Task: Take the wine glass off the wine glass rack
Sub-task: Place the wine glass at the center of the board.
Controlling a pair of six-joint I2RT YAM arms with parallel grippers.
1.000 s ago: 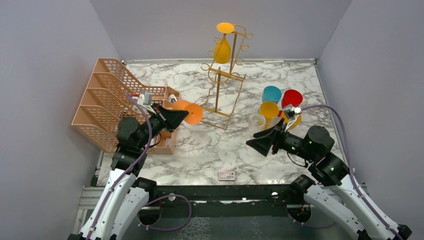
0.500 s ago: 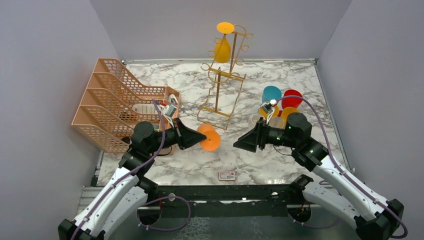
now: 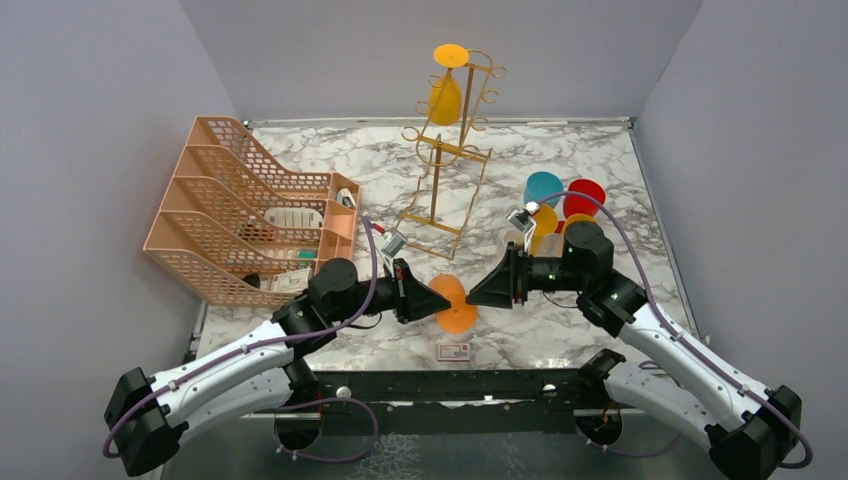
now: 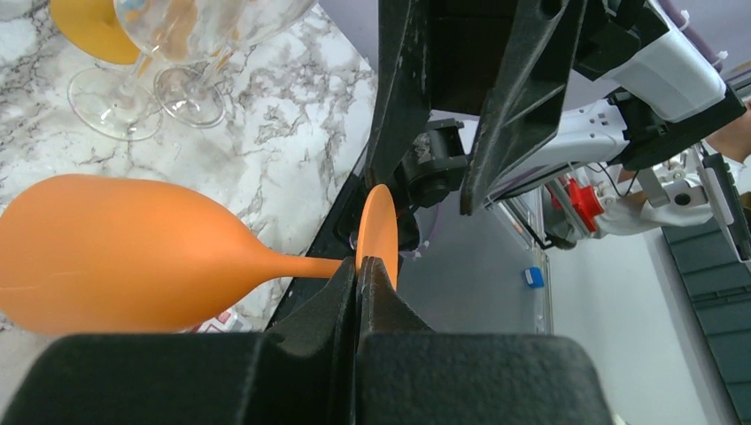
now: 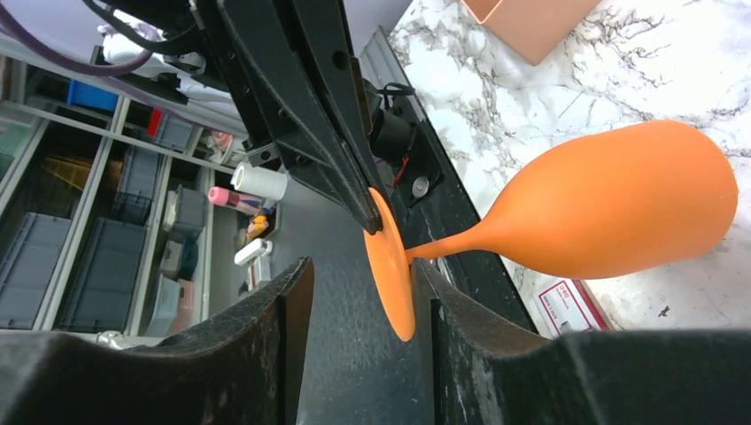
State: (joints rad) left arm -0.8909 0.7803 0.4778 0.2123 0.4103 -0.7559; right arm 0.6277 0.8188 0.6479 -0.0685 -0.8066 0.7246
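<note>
Over the marble table (image 3: 560, 150), low centre, the left gripper (image 3: 443, 300) pinches the foot of the wine glass (image 3: 458, 312), stem crosswise, while the right gripper (image 3: 472, 296), jaws spread, straddles it

We're in a robotics lab: plain grey partition walls (image 3: 90, 120) box in a marble-print surface (image 3: 580, 150), and beyond its edge there's open shelving (image 5: 18, 168) loaded with grey storage bins (image 5: 40, 266), plus white machine parts (image 4: 576, 142) and cables over a grey floor (image 4: 478, 283).
</note>
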